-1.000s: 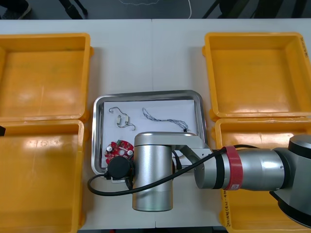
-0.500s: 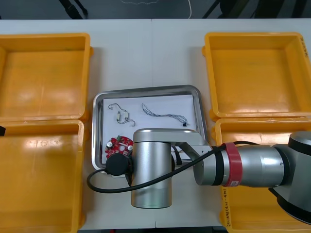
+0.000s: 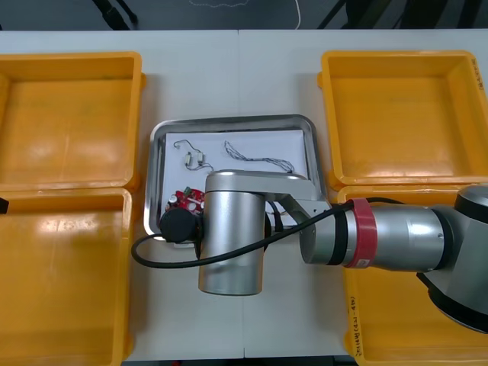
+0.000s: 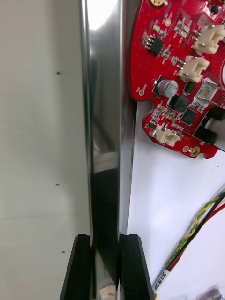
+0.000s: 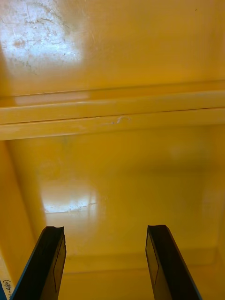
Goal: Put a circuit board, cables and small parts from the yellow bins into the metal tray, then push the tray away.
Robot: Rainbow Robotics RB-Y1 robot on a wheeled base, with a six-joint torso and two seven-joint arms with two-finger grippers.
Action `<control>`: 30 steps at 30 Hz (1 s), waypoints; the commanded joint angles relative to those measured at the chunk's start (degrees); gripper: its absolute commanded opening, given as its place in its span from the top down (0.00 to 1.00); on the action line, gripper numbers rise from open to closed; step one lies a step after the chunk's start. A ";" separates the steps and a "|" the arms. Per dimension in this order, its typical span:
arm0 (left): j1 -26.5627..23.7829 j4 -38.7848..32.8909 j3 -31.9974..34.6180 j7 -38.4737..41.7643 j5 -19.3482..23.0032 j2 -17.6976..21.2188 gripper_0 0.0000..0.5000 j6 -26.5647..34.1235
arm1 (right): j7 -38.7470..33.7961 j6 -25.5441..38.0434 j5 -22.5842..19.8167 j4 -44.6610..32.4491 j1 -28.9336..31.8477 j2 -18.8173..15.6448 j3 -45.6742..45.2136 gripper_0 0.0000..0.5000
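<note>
1. Metal tray (image 3: pixel 229 120) sits on the tabletop (image 3: pixel 229 76) between the four yellow bins (image 3: pixel 76 122), its inside lined white.
2. Right claw (image 4: pixel 107 272): fingers narrow and clamped on the tray's near rim (image 4: pixel 105 117), one finger outside the rim and one inside.
3. Right arm (image 3: pixel 229 244) reaches across from the right side. Its silver wrist covers the near part of the tray.
4. Circuit board (image 3: pixel 185 200), round and red, lies flat in the tray's near-left part, just beside the gripped rim (image 4: pixel 178 70).
5. Red and yellow cable (image 4: pixel 197 225) lies on the white lining near the inner finger.
6. Thin twisted cable (image 3: pixel 255 158) and a small metal part (image 3: pixel 192 158) lie apart in the far half of the tray.
7. Left claw (image 5: pixel 108 262): fingers wide apart, holding nothing, above the floor of a yellow bin (image 5: pixel 112 178).
</note>
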 commanded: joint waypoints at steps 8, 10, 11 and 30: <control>0.99 -1.49 1.69 -1.26 0.37 0.68 0.00 0.34 | 3.64 -0.10 0.12 6.70 -5.28 4.22 -5.22 1.00; 0.99 -1.49 1.69 -1.26 0.37 0.68 0.00 0.34 | 3.90 -0.28 0.21 7.31 -5.54 4.57 -6.10 1.00; 0.99 -1.49 1.69 -1.26 0.37 0.68 0.00 0.34 | 4.08 -0.28 0.12 7.84 -5.81 4.74 -6.28 1.00; 0.99 -1.49 1.69 -1.26 0.37 0.68 0.00 0.34 | 7.24 -6.34 0.48 16.02 -9.41 4.92 -7.95 1.00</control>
